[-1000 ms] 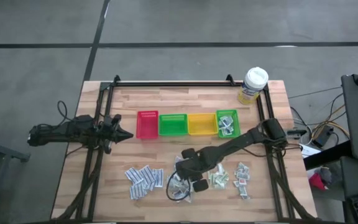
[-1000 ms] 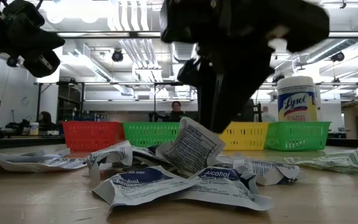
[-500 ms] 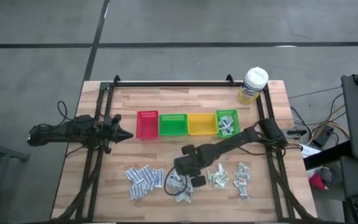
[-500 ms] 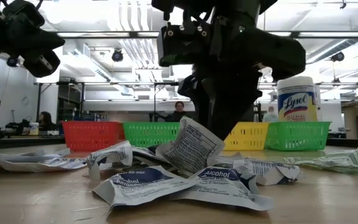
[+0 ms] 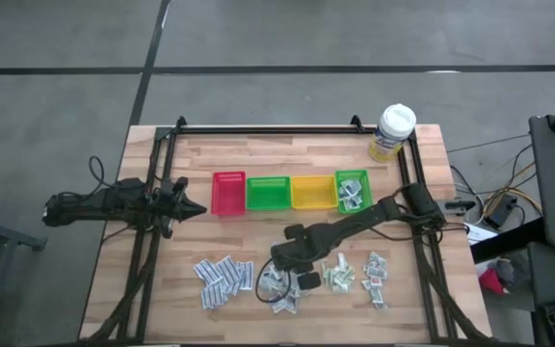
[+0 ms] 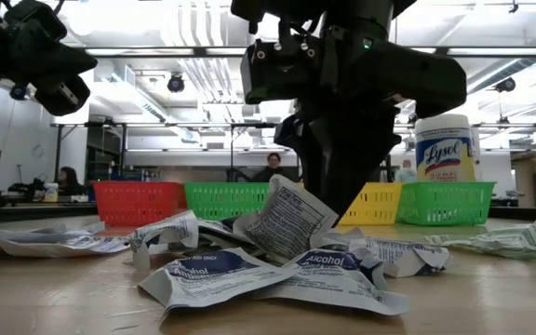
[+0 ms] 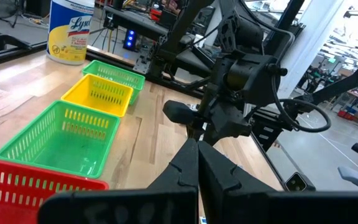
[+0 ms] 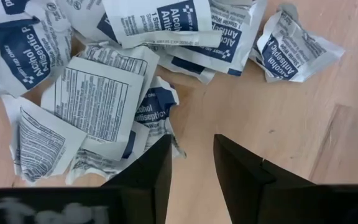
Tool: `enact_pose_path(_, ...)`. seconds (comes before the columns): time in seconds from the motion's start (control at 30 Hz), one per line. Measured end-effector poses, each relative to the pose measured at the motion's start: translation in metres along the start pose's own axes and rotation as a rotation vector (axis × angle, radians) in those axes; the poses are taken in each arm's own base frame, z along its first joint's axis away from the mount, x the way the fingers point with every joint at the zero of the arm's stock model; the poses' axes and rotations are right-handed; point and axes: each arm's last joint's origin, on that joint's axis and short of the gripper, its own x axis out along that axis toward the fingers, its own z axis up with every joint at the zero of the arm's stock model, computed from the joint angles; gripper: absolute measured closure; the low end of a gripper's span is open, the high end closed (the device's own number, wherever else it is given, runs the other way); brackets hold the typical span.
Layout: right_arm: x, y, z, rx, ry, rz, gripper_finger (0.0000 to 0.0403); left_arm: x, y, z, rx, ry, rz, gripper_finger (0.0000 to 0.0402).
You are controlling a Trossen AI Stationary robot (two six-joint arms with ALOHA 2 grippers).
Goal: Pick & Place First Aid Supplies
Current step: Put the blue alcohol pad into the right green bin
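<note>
Roughly progress: early
Done: few sachets in right green bin (image 5: 352,191)
Left: alcohol pad piles (image 5: 224,278) on table (image 5: 258,156)
Right end effector (image 8: 190,163): open, empty, over pads
Left end effector (image 7: 197,163): closed, idle

Crumpled white-blue alcohol sachets (image 8: 98,93) lie heaped, overlapping, on the wood.

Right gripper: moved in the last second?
Yes. In the high view the right gripper has drawn back from the table's near edge toward the green bin, above the alcohol pad pile.
</note>
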Motion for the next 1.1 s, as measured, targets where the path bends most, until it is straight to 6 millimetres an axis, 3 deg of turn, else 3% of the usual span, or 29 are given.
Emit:
enact_pose_path(0.8,0.019,0.000,-0.005,0.014,0.037,-0.003,0.0297,0.000,0.000,0.000,0.000,0.000,0.000,0.0401)
enact_pose_path(1.1,0.019,-0.002,-0.005,0.018,0.040,-0.008,0.0332,0.000,0.000,0.000,0.000,0.000,0.000,0.0401)
